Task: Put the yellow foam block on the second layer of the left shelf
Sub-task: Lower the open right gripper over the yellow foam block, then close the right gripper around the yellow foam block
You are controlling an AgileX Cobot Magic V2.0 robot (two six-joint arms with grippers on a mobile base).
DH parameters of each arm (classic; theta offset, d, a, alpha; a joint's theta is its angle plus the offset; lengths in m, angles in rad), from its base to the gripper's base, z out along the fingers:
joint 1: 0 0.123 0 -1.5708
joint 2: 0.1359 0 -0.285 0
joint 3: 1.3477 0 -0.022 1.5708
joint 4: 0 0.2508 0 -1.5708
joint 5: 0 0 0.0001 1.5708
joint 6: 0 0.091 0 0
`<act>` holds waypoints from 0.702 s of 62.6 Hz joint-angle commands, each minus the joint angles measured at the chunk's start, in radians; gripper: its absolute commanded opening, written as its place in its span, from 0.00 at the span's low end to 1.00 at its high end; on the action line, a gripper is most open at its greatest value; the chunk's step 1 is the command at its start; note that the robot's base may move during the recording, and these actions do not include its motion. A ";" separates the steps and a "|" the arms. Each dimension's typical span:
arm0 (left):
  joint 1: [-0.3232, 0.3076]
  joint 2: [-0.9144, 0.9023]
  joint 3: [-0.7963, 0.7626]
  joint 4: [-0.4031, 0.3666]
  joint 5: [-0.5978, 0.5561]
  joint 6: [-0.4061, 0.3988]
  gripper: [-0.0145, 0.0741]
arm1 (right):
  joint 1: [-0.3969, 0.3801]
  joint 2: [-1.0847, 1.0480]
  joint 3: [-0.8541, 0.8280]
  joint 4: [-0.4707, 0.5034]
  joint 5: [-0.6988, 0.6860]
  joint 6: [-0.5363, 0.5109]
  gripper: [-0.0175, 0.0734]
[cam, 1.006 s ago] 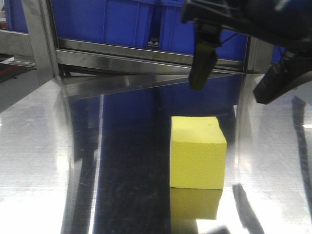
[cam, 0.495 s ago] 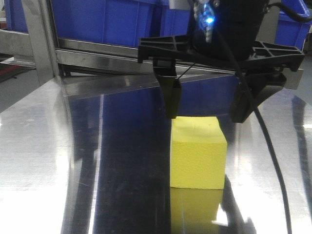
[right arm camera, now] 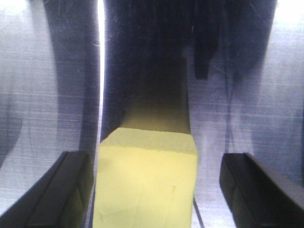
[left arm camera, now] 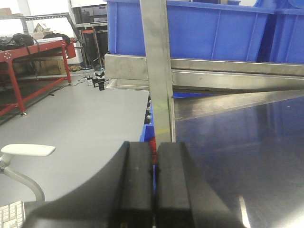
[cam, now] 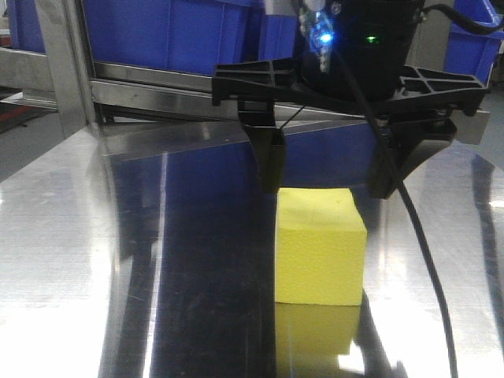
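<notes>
While the right gripper (cam: 327, 183) hangs with jaws spread either side of the block (cam: 319, 248), which stands on the bench (cam: 79, 236) short of its rear edge, we judge an off-centre closing could shove or tip it. On the left gripper (left arm camera: 154, 190) the jaws are pressed together, empty. The post (left arm camera: 159, 71) and bins (cam: 173, 31) behind may obstruct transfer.

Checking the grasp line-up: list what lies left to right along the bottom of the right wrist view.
Finger → block → other finger.
</notes>
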 commanded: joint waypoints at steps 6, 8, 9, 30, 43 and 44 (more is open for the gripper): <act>0.001 -0.017 0.024 -0.005 -0.083 -0.004 0.30 | 0.008 -0.037 -0.034 -0.034 -0.016 0.005 0.89; 0.001 -0.017 0.024 -0.005 -0.083 -0.004 0.30 | 0.011 -0.037 -0.034 -0.034 -0.016 0.005 0.89; 0.001 -0.017 0.024 -0.005 -0.083 -0.004 0.30 | 0.012 -0.036 -0.034 -0.034 -0.017 0.005 0.89; 0.001 -0.017 0.024 -0.005 -0.083 -0.004 0.30 | 0.022 0.014 -0.034 -0.034 -0.015 0.013 0.89; 0.001 -0.017 0.024 -0.005 -0.083 -0.004 0.30 | 0.021 0.064 -0.024 -0.027 -0.015 0.018 0.89; 0.001 -0.017 0.024 -0.005 -0.083 -0.004 0.30 | 0.021 0.067 -0.024 -0.025 -0.015 0.018 0.89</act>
